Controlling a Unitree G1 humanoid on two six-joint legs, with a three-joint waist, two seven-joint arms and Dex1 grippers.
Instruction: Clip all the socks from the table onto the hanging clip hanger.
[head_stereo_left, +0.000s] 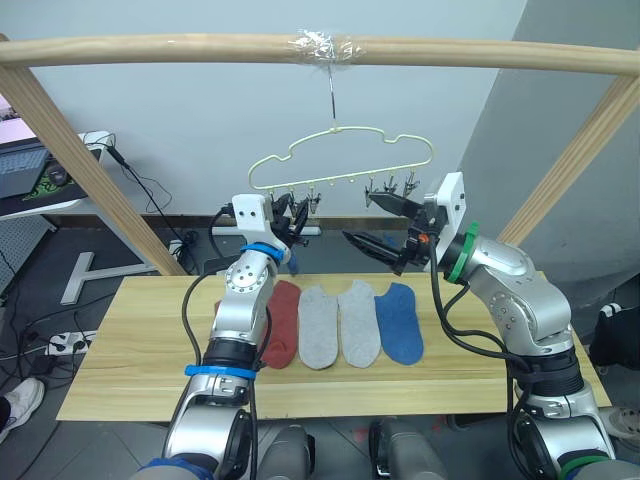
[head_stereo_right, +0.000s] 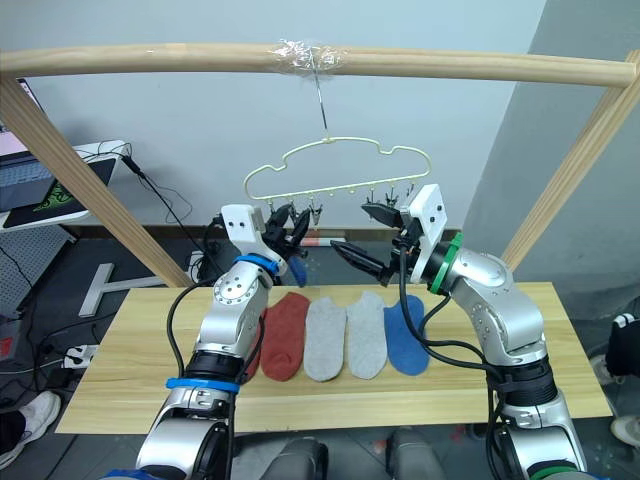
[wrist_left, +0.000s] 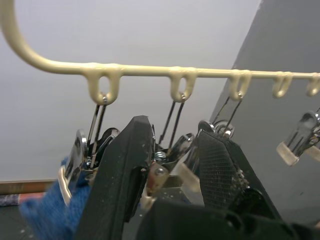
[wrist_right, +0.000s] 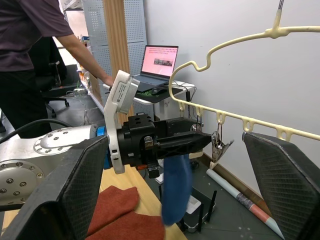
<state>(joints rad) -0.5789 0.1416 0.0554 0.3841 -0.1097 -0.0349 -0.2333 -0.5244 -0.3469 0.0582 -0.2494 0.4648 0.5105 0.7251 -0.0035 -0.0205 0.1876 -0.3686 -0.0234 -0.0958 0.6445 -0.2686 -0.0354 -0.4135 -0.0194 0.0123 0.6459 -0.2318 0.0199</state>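
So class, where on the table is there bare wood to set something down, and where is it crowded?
Bare planks flank the sock row: left of the rust-red sock and right of the blue sock to the table ends. The middle is crowded.

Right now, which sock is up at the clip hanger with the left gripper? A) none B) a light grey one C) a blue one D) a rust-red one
C: in the right wrist view a blue sock hangs below the left gripper at the clip hanger, and blue fabric shows beside the left gripper's fingers at the clips.
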